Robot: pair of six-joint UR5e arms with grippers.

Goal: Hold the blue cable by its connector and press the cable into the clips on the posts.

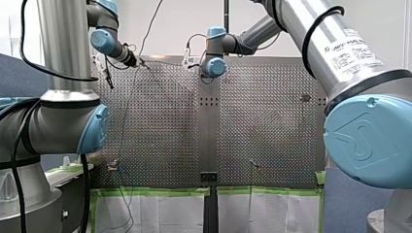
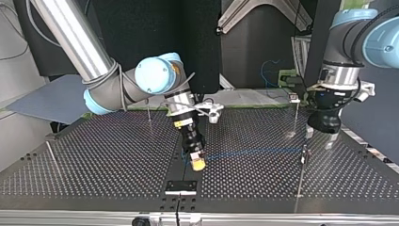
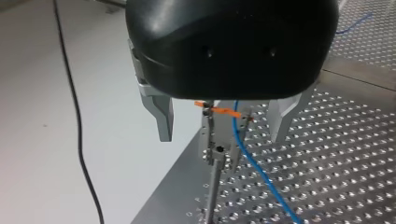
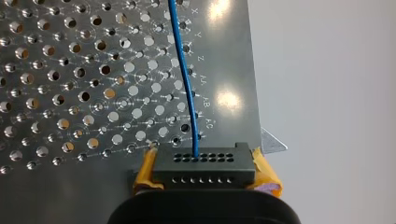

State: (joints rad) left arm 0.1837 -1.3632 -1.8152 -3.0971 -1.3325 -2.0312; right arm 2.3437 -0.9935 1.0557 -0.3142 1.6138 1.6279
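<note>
The black connector (image 4: 203,165) sits between the yellow pads (image 4: 145,170) of my right gripper (image 4: 204,173), which is shut on it. From the connector the blue cable (image 4: 187,79) runs out over the perforated plate. In the top view my right gripper (image 2: 197,162) hovers low near the table's middle, and the blue cable (image 2: 254,151) stretches toward a thin post (image 2: 304,160). My left gripper (image 3: 224,135) is open, with its metal fingers (image 3: 161,121) on either side of that post's clip (image 3: 214,140). The cable (image 3: 254,165) passes right at the clip; whether it is seated I cannot tell.
More posts stand on the perforated table (image 2: 117,155): one behind my right arm (image 2: 148,113), one with a clip (image 2: 296,110), and one at the top view's left (image 2: 52,157). A black bracket (image 2: 181,187) lies at the near edge. Beside the left gripper, the table edge drops off, with a black lead (image 3: 77,121) beyond it.
</note>
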